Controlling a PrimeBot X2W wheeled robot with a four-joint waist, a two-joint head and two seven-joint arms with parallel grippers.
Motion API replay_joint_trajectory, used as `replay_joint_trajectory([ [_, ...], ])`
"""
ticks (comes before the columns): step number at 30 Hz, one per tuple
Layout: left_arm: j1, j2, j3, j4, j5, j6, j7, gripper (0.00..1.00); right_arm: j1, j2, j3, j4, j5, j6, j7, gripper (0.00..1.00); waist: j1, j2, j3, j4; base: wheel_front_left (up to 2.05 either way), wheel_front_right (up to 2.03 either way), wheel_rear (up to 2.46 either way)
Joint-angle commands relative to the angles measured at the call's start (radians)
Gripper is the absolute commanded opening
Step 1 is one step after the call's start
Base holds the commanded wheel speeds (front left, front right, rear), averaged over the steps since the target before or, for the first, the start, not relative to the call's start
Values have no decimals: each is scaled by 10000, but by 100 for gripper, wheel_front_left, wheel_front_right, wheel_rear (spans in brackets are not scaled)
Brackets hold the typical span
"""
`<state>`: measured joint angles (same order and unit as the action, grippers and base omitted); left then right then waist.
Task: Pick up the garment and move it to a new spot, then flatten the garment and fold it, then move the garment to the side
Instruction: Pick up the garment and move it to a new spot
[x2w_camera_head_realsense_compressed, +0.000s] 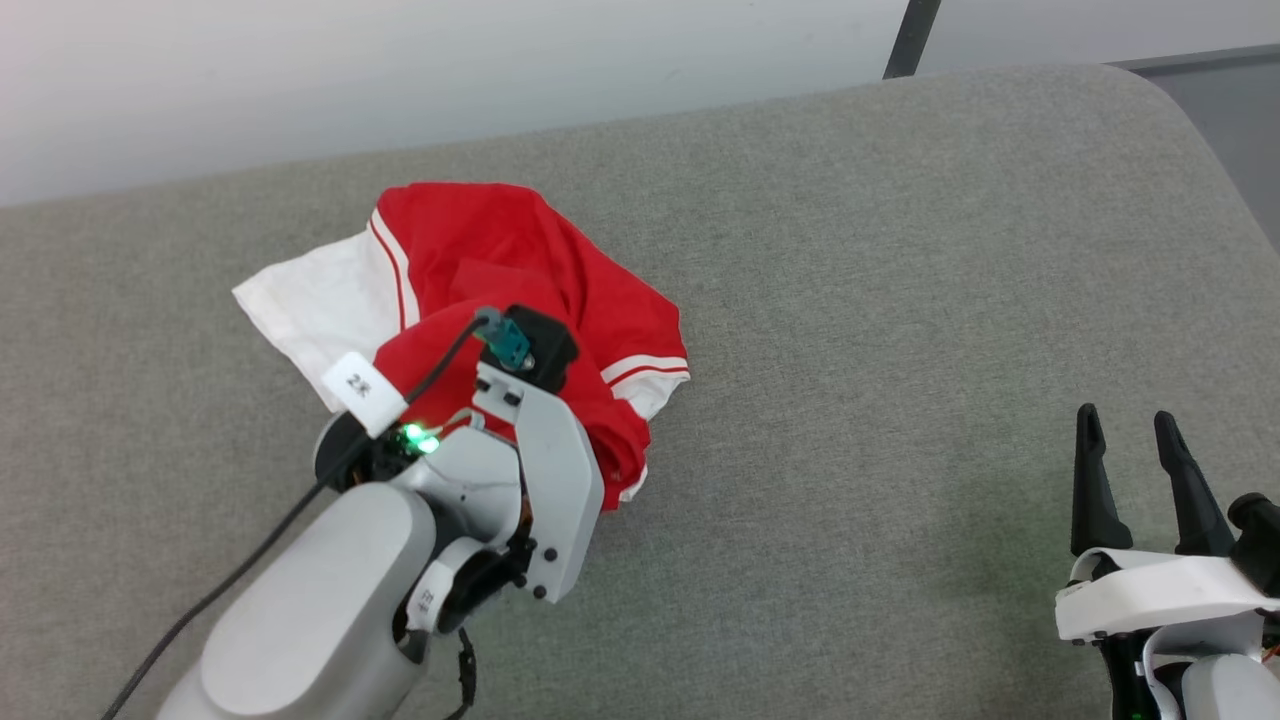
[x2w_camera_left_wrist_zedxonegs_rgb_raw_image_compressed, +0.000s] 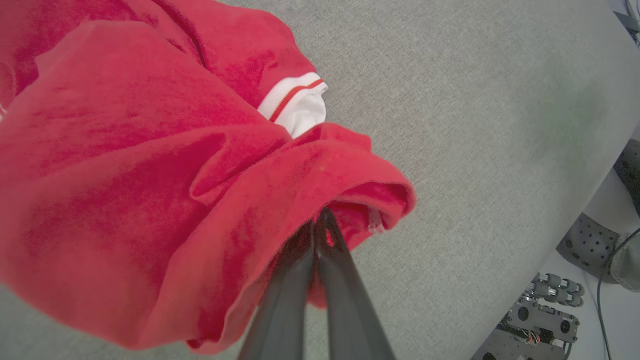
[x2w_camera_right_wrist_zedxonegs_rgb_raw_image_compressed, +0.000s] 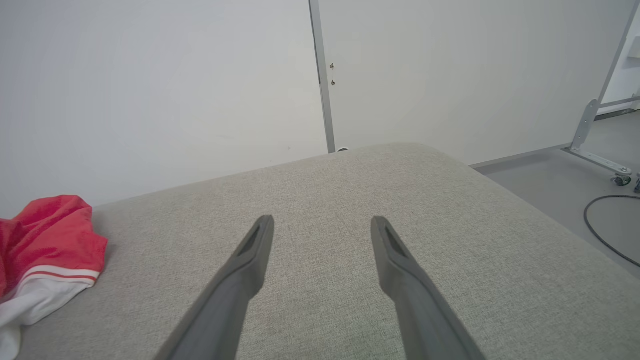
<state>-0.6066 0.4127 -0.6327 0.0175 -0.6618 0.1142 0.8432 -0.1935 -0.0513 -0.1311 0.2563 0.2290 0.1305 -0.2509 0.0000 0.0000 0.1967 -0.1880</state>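
Garment (x2w_camera_head_realsense_compressed: 500, 250) sits bunched on the grey fabric worktop (x2w_camera_head_realsense_compressed: 900, 300), its near edge hidden behind the left arm. The left claw (x2w_camera_left_wrist_zedxonegs_rgb_raw_image_compressed: 320, 220) pinches a red fold that buries its tips. The right claw (x2w_camera_head_realsense_compressed: 1130, 425) is spread, well apart from the cloth. A white sleeve (x2w_camera_head_realsense_compressed: 310, 310) points far-left; I cannot make out the long axis.

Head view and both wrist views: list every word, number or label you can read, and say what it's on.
"2", then a second mark too blurred to read: on the white tag around the black cable by the left arm.
Small white label on the left arm's wrist: print too small to read.
On the garment: no lettering on the parts that show.
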Motion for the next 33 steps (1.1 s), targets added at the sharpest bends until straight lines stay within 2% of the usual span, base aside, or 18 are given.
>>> replay_joint_trajectory([
  [1,173,-42,-54,230,-30,-93,-92,1,-112,17,22,69,-29,4,-48,100,0,0,-36,17,0,0,0],
  [4,228,-147,-81,636,-99,-195,-305,5,-128,17,87,119,-116,4,-62,100,0,0,-141,74,0,0,0],
  [7,254,-270,-40,943,-228,-276,-527,20,-65,17,109,119,-174,4,-20,100,0,0,-283,175,0,0,0],
  [9,261,-335,-39,1126,-325,-367,-568,14,9,19,94,97,-215,4,25,100,0,0,-409,269,0,0,0],
  [11,207,-372,-18,1200,-357,-437,-672,21,71,17,80,61,-303,4,85,100,0,0,-531,366,0,0,0],
  [15,153,-393,120,1268,-538,-538,-867,47,229,19,46,-84,-416,4,209,100,0,0,-811,599,0,0,0],
  [16,153,-415,148,1291,-564,-565,-939,75,269,17,22,-119,-434,4,251,100,0,0,-888,666,0,0,0],
  [17,162,-411,178,1303,-594,-594,-992,94,274,19,23,-149,-448,4,292,100,0,0,-956,729,0,0,0],
  [18,178,-424,219,1323,-610,-590,-1090,100,272,17,4,-186,-505,4,319,100,0,0,-1039,800,0,0,0],
  [26,507,-475,678,1303,-883,-649,-2054,100,512,17,13,-483,-691,4,625,100,0,0,-1535,1290,0,0,0],
  [33,860,-270,1048,1084,-831,-927,-3197,100,680,17,7,-712,-835,4,751,100,0,0,-1843,1622,0,0,0],
])
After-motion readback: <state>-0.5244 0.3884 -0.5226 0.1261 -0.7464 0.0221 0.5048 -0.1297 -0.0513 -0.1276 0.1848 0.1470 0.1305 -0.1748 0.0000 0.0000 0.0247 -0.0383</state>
